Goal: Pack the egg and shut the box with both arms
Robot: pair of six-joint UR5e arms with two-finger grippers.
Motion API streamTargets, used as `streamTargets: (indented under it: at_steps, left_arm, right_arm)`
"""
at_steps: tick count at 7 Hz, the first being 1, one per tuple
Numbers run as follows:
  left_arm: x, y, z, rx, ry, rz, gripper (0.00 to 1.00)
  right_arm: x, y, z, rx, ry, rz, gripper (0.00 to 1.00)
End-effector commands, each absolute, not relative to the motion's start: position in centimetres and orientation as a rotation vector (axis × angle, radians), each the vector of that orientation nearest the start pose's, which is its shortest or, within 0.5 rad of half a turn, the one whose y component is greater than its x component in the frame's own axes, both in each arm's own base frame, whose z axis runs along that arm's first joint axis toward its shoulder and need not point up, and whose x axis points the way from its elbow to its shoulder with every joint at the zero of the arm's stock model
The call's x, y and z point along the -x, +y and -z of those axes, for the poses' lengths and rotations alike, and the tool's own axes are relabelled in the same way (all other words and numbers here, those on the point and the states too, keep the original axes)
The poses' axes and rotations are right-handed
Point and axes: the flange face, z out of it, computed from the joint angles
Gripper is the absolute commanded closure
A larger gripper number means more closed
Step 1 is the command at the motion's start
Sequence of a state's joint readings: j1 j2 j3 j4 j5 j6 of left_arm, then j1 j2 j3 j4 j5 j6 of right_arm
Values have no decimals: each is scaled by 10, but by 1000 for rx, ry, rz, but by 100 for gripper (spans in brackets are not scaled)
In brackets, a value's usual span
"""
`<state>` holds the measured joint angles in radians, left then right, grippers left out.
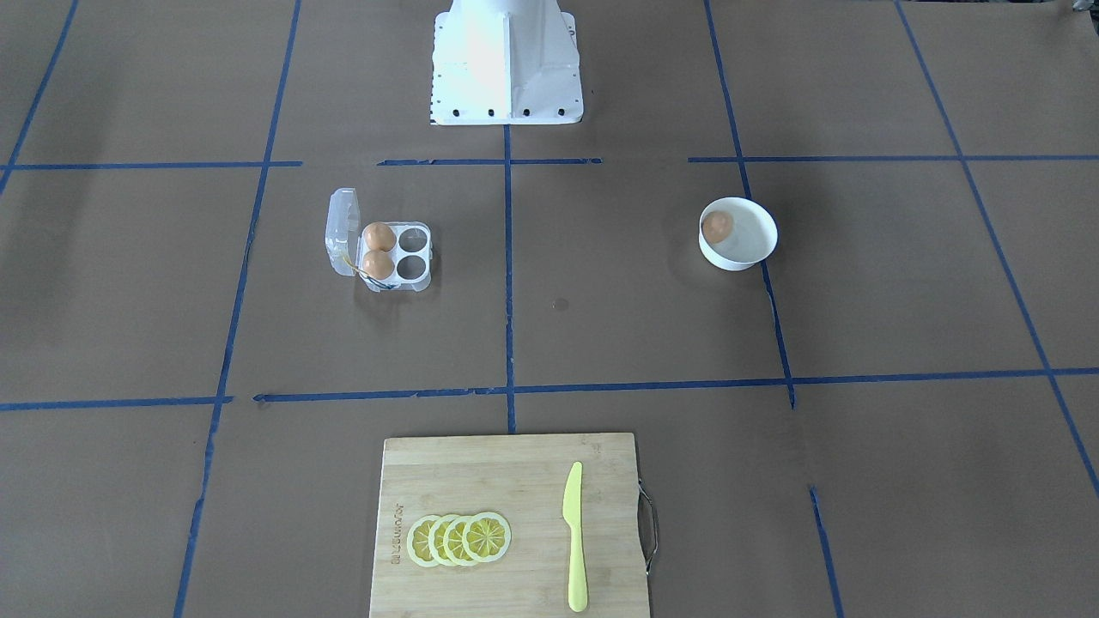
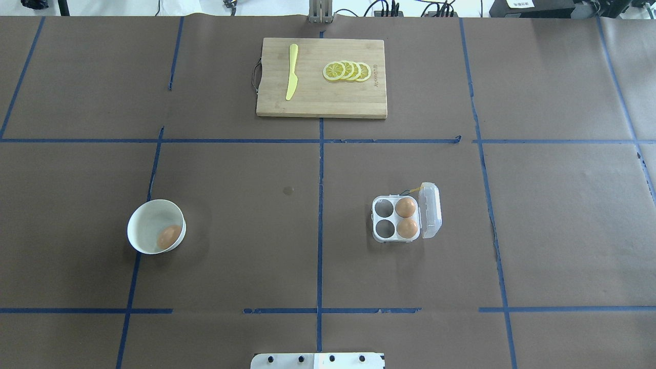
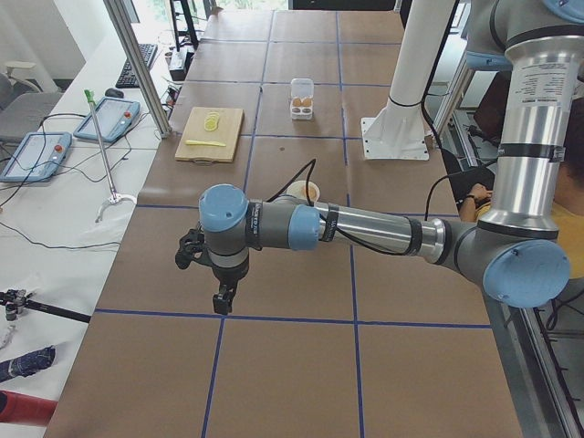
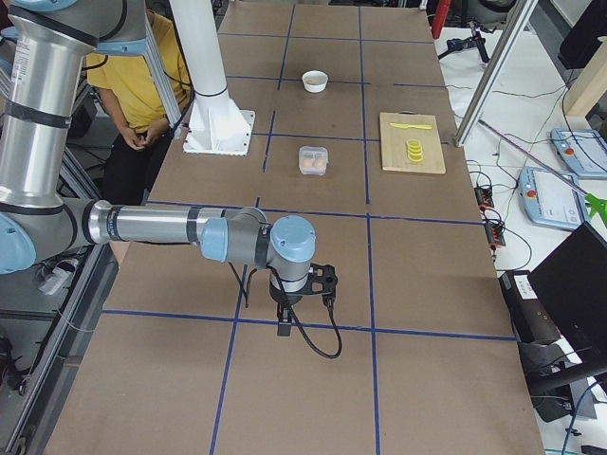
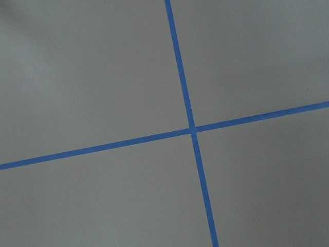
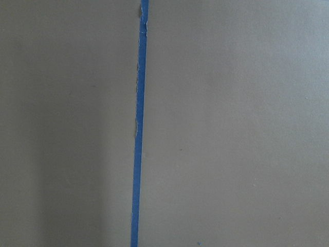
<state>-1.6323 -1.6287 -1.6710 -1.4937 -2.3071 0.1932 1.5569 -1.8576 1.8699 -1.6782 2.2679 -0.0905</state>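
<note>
One orange-brown egg (image 1: 717,226) lies in the white bowl (image 1: 749,251); it also shows in the overhead view (image 2: 168,237). The clear egg carton (image 2: 382,221) stands open with its lid (image 2: 430,210) raised. Two eggs (image 2: 405,207) (image 2: 407,228) fill the cells by the hinge, and two cells are empty. My left gripper (image 3: 222,297) shows only in the exterior left view, far from the bowl. My right gripper (image 4: 283,318) shows only in the exterior right view, far from the carton (image 4: 313,159). I cannot tell whether either is open or shut. Both wrist views show only brown paper and blue tape.
A bamboo cutting board (image 2: 318,100) at the far edge carries lemon slices (image 2: 347,70) and a yellow knife (image 2: 291,77). The white base block (image 1: 506,69) stands at the robot's side. A person in a yellow shirt (image 4: 152,76) sits behind the base.
</note>
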Motion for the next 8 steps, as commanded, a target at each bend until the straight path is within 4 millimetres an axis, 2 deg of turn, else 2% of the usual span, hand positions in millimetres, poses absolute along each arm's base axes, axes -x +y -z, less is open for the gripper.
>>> streamTargets:
  at_steps: [1,2,3,4,5,6,7,8]
  left_arm:
    - [98,-515,-587,-235,712,-181,0]
    - [98,-515,-584,-269,707,-194,0]
    - [97,-517,-580,-310,699,-213,0]
    - [73,-523,-577,-321,699,-264,0]
    - [50,-526,-574,-309,715,-300,0]
    - [49,-530,-564,-360,708,-328,0]
    - [49,-537,-548,-493,690,-370,0]
    - [50,-538,-530,-660,661,-431,0]
  right_arm:
    - [-63,-368,-648,59,-702,71,0]
    - [-63,-369,-645,52,-703,74,0]
    - [-48,-373,-643,62,-686,121,0]
    - [-23,-376,-637,75,-664,183,0]
    - [-9,-390,-619,50,-722,215,0]
    - [-5,-393,-612,43,-765,209,0]
    - [-2,-422,-586,-19,-768,232,0]
    - [-12,-446,-559,-92,-767,226,0]
